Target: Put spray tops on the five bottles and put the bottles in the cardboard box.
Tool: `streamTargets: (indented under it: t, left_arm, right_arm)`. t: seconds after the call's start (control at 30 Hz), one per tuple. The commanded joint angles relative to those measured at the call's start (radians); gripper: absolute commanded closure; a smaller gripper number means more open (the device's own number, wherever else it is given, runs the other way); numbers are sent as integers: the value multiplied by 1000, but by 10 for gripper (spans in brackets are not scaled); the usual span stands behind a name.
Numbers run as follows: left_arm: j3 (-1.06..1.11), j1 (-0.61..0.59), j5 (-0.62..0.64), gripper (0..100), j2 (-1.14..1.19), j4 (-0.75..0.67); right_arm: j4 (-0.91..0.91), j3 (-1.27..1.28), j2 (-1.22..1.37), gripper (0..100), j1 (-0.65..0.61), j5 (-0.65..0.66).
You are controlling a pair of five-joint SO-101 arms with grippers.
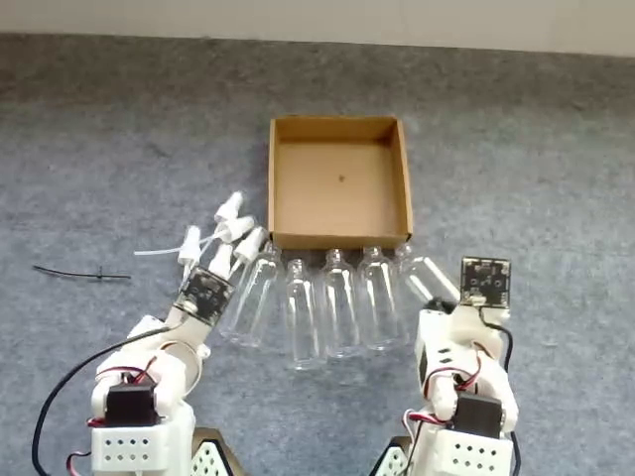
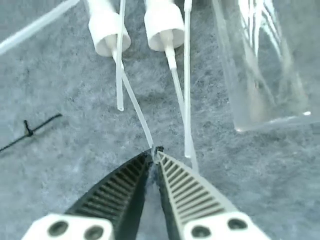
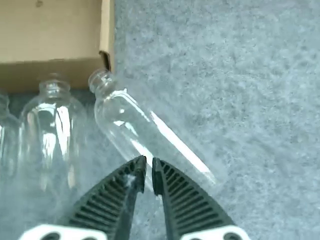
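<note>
Five clear bottles without tops lie side by side in front of the cardboard box, from the leftmost to the rightmost. Several white spray tops with thin tubes lie left of the bottles. My left gripper is shut just short of two spray tops; the end of one tube reaches its tips. The leftmost bottle lies beside it. My right gripper is shut above the rightmost bottle, whose neck points at the box corner.
A black cable tie lies on the grey carpet at the far left, also seen as the cable tie near my left gripper. A second bottle lies beside the rightmost one. Open carpet stretches to the right of the box.
</note>
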Motion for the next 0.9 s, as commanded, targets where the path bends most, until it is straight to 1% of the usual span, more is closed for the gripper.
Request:
streamTargets:
  t: [0.0, 0.1, 0.23, 0.33, 0.4, 0.5, 0.6, 0.67, 0.77, 0.87]
  left_arm:
    - [19, -42, -261, 987, -1, 14]
    - [19, -42, -272, 988, -1, 14]
    - [19, -42, -272, 988, -1, 15]
    - [19, -42, -272, 987, -1, 15]
    - [19, -42, -272, 987, -1, 15]
    - [19, -42, -272, 988, -1, 15]
    - [19, -42, -272, 988, -1, 15]
    - [19, -42, -272, 988, -1, 15]
    - [19, -47, -272, 988, -1, 15]
    - [19, -47, -272, 988, -1, 17]
  right_arm:
    - [-33, 111, -4, 990, 61, 140]
    - [27, -21, 4, 988, 68, 249]
    - [142, -246, 13, 988, 39, 261]
    - [183, -390, 124, 987, -8, 261]
    - [180, -470, 283, 964, -31, 261]
    - [185, -621, 602, 884, -81, 272]
    - [228, -803, 944, 800, -150, 368]
    - [271, -932, 1145, 765, -182, 414]
    - [306, -1112, 1386, 745, -197, 443]
    - [308, -1251, 1555, 745, -196, 500]
